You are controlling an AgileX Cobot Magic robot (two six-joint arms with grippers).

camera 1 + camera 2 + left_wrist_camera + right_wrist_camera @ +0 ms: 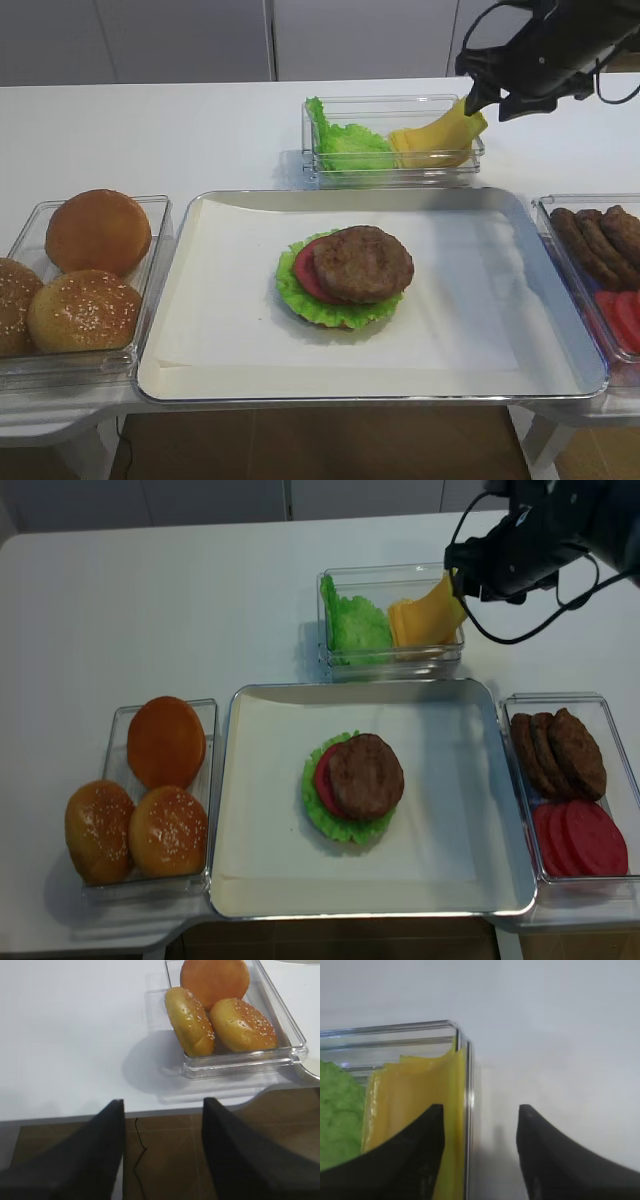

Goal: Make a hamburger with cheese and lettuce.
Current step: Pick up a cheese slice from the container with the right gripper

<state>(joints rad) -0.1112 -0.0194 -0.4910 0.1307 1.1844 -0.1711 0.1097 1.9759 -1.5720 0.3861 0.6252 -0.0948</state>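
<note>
White table (200, 130) carries everything. Metal tray (520, 215), paper-lined, sits front and centre. On the paper, slightly left of middle: the hamburger (345, 277), a stack of green leaf, tomato slice and brown patty on top, no top bun.

Left of the tray: clear box of buns (140, 800), three in it, two seeded. Right of the tray: clear box of patties and tomato slices (570, 780).

Behind the tray: clear box (390, 105) with lettuce (345, 145) on its left and the cheese (440, 135) on its right, yellow slices leaning up against the right wall.

Right gripper (480, 1125) at the box's right end, jaws wide apart, straddling the wall: one finger inside over the cheese, the other outside. Holds nothing.

Left gripper (162, 1125) off the table's front edge near the buns, jaws apart, holding nothing.
</note>
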